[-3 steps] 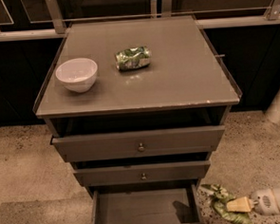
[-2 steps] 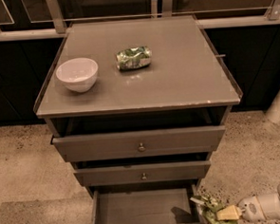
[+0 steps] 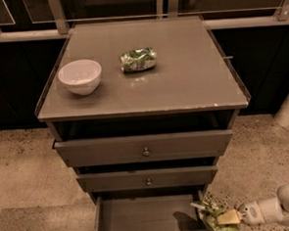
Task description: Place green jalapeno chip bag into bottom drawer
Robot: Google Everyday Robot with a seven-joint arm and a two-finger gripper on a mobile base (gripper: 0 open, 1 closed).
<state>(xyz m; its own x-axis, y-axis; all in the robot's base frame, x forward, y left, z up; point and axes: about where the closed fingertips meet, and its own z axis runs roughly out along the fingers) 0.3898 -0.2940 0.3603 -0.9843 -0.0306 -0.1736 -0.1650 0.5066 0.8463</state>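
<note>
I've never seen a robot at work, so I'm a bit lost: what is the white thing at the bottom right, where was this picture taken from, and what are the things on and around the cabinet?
The white thing is the robot's arm, reaching in from the right. At its tip is the gripper, a two-finger clamp, low by the right front corner of the open bottom drawer. It holds the green jalapeno chip bag, which it is meant to put in that drawer. The single camera looks down on the cabinet from above and in front. On the cabinet top sit a white bowl and a crushed green drink can.
</note>
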